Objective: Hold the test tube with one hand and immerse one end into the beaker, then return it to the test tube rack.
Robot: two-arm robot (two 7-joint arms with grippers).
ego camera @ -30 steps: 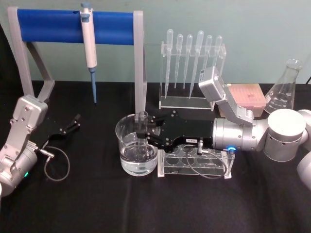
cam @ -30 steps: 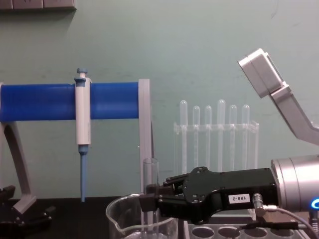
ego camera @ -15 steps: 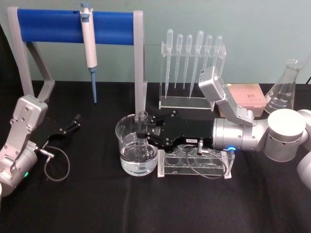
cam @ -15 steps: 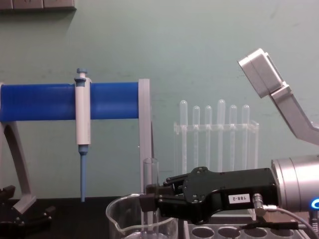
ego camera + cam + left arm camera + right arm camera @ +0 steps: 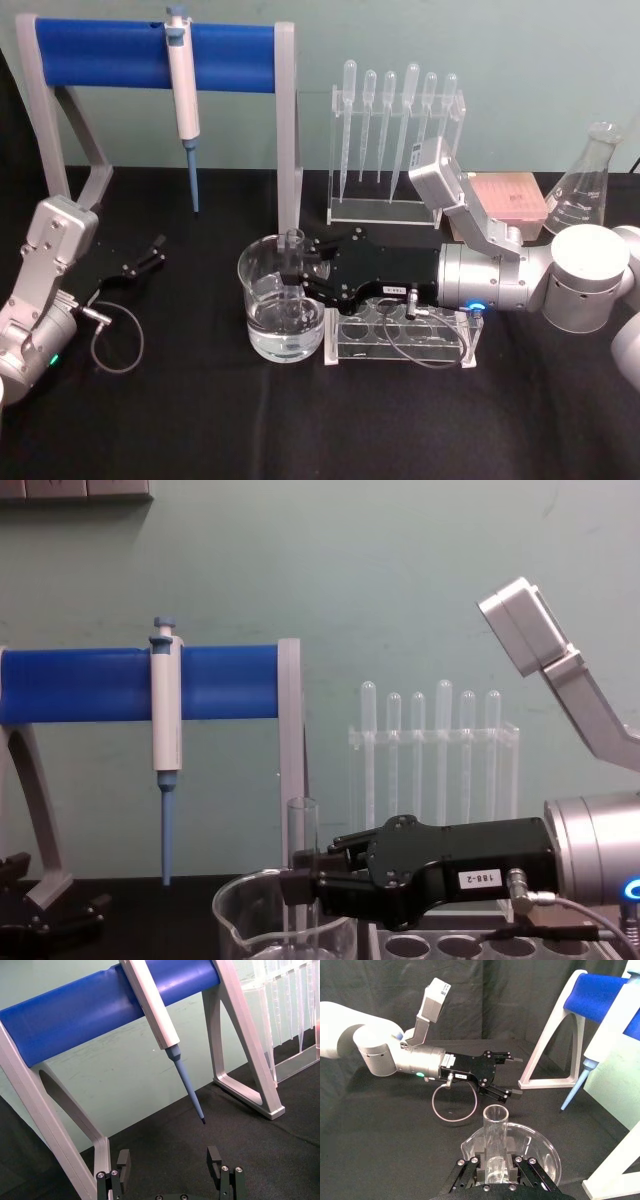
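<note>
The test tube [image 5: 292, 238] stands upright inside the beaker [image 5: 256, 285], its lower end down in the clear liquid. My right gripper [image 5: 293, 275], black with a white "188-2" label, reaches in from the right over the beaker's rim and is shut on the tube's middle. In the chest view the test tube [image 5: 302, 825] rises above the right gripper [image 5: 300, 885] and the beaker [image 5: 232, 908]. The right wrist view looks down on the tube [image 5: 495, 1125] between the fingers, with the beaker [image 5: 543, 1148] around it. My left gripper [image 5: 150, 255] rests open at the far left, with the left gripper [image 5: 167, 1160] holding nothing.
A blue-barred stand [image 5: 150, 45] with a hanging pipette [image 5: 183, 90] is behind the beaker. A rack of plastic pipettes [image 5: 395, 140] stands at the back. A clear tube rack [image 5: 400, 335] lies under my right wrist. A flask [image 5: 585, 185] and a pink box [image 5: 510, 195] are back right.
</note>
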